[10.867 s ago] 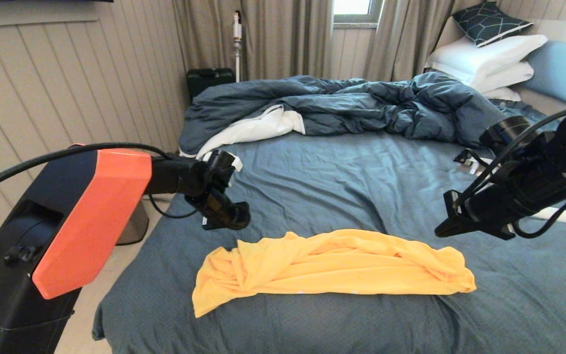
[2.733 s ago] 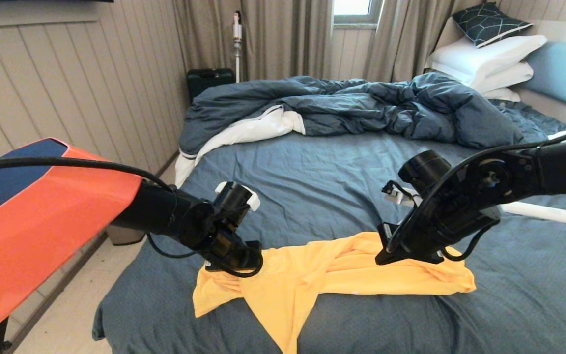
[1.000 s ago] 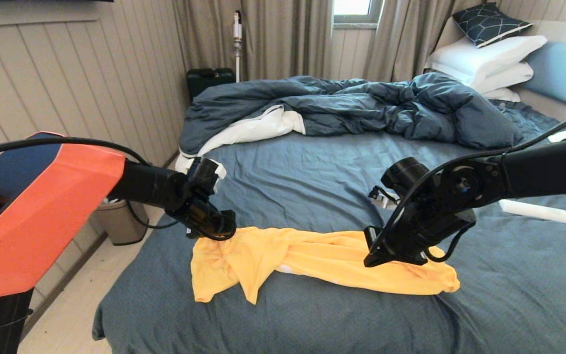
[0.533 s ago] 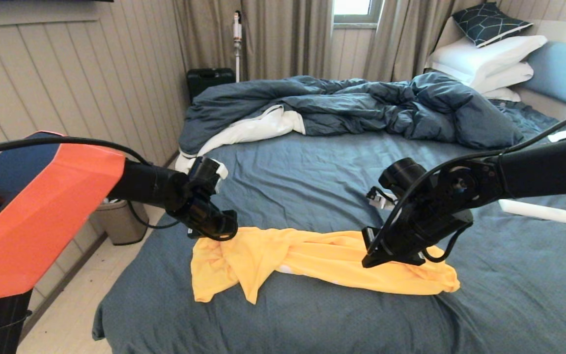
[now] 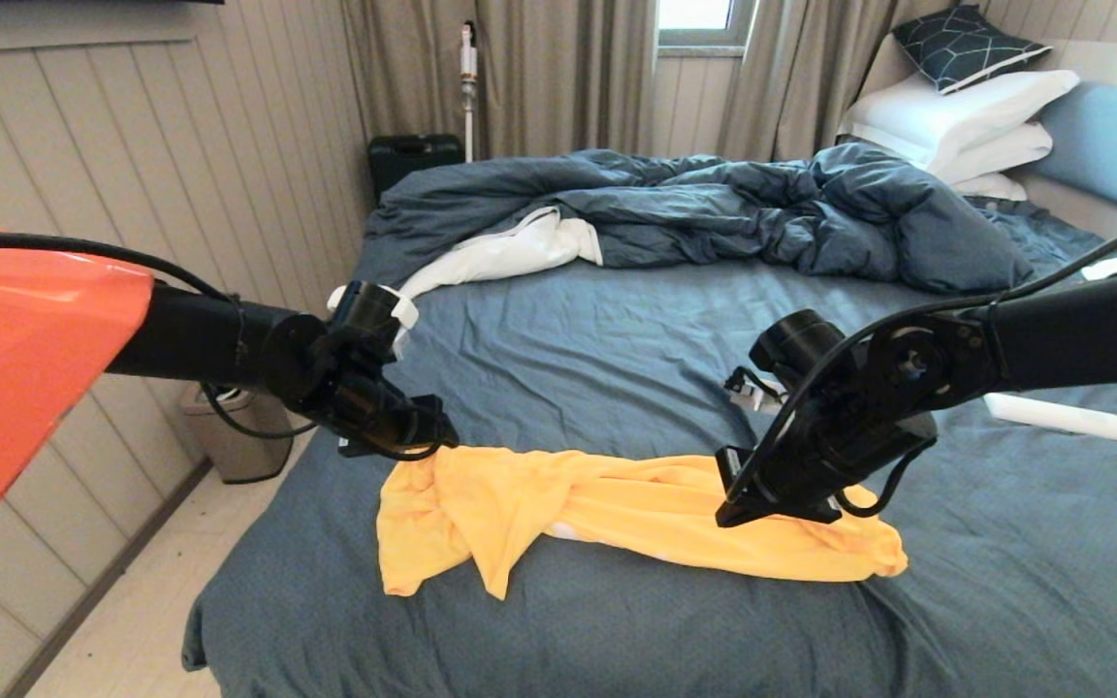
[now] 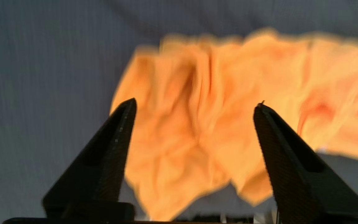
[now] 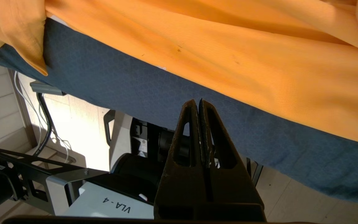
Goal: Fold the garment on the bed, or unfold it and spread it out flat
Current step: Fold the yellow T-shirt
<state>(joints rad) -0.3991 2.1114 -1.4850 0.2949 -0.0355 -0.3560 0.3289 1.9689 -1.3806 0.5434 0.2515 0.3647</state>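
Note:
The yellow-orange garment (image 5: 617,509) lies bunched in a long crumpled strip across the near part of the bed (image 5: 617,339), with a pointed flap at its left end. My left gripper (image 5: 428,444) hovers just over the garment's far left corner; the left wrist view shows it open (image 6: 196,102), with the garment (image 6: 197,140) below and nothing between the fingers. My right gripper (image 5: 727,514) is over the garment's right half, shut on nothing (image 7: 198,101). In the right wrist view its tips point past the garment (image 7: 228,46) at the sheet's near edge.
A rumpled dark blue duvet (image 5: 694,208) fills the far side of the bed, with white pillows (image 5: 956,116) and the light blue headboard (image 5: 1111,136) at the right. A white object (image 5: 1058,417) lies on the sheet at right. A bin (image 5: 229,436) stands on the floor left of the bed.
My left arm has drawn back to the left and slightly up from the garment's corner. The garment lies as half a second ago, and the right arm has barely moved.

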